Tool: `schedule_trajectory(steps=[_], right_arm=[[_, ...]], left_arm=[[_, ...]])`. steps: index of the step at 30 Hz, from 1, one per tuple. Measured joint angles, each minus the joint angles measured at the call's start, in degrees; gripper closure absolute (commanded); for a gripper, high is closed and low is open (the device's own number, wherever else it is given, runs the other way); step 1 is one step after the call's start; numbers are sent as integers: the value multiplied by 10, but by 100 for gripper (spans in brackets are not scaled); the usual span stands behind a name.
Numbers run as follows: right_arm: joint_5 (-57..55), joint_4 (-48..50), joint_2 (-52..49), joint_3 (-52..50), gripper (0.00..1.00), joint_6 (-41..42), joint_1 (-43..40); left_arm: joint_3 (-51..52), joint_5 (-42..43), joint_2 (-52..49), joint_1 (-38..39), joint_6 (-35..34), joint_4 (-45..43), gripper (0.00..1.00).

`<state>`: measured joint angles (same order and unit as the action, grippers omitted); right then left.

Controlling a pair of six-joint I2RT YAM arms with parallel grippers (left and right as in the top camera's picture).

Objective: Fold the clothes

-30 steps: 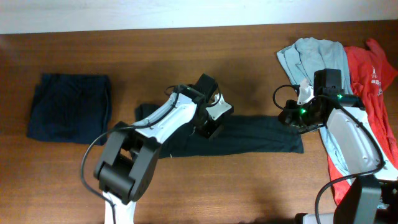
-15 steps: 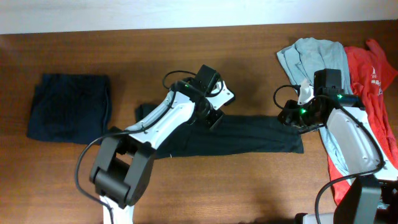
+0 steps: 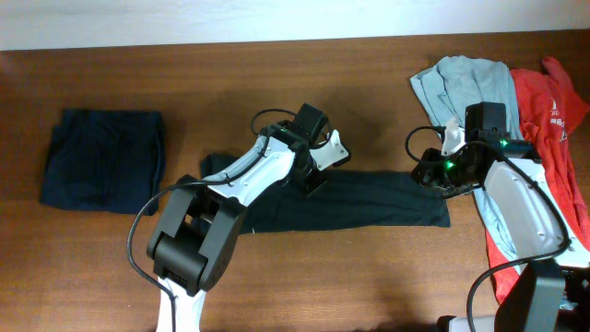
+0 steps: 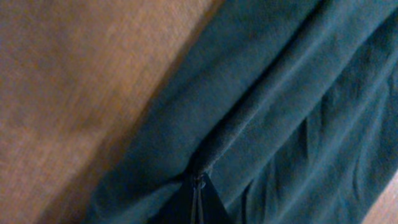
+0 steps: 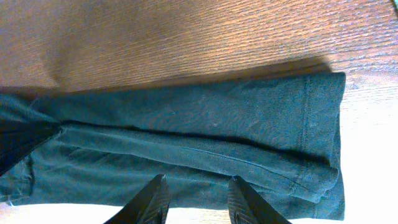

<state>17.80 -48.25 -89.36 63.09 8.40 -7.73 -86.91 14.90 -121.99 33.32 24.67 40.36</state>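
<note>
the dark garment [image 3: 369, 201] lay as a long narrow strip across the middle of the worktop [image 3: 277, 92], running left to right. the left gripper [image 3: 318, 175] sat at the strip's far edge, closed tight – in its wrist view the creases ran up to the fingertips [image 4: 199, 196], so it seemed to have a pinch of the cloth. the right gripper [image 5: 199, 202] hovered over the strip's right end, fingers partly apart and holding nothing. a folded navy garment [image 3: 101, 172] lay by the left edge; a pale blue-grey garment [image 3: 466, 83] and a red garment [image 3: 548, 101] were heaped at the right edge.

the risk – the pinch looked thin and might have caught only the top layer, so a lift could peel the strip open. with the right end free, it would drag and skew.
</note>
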Motion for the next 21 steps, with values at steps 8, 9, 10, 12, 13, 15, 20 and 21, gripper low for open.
schedule_trajectory(steps=[8,9,10,12,13,15,20,21], right_arm=[[0,-1,0,0,62,0,0],[0,-1,0,0,62,0,0],[0,-1,0,0,62,0,0],[0,-2,0,0,62,0,0],[0,-2,0,0,62,0,0],[0,-1,0,0,62,0,0],[0,-2,0,0,58,1,0],[0,-2,0,0,56,1,0]], left_arm=[[-60,0,0,0,0,148,99],[-66,0,0,0,0,157,100],[-71,0,0,0,0,165,99],[-73,0,0,0,0,177,98],[-73,0,0,0,0,181,88],[-73,0,0,0,-1,188,79],[-73,-21,0,0,-10,213,80],[-73,-44,0,0,-25,222,80]])
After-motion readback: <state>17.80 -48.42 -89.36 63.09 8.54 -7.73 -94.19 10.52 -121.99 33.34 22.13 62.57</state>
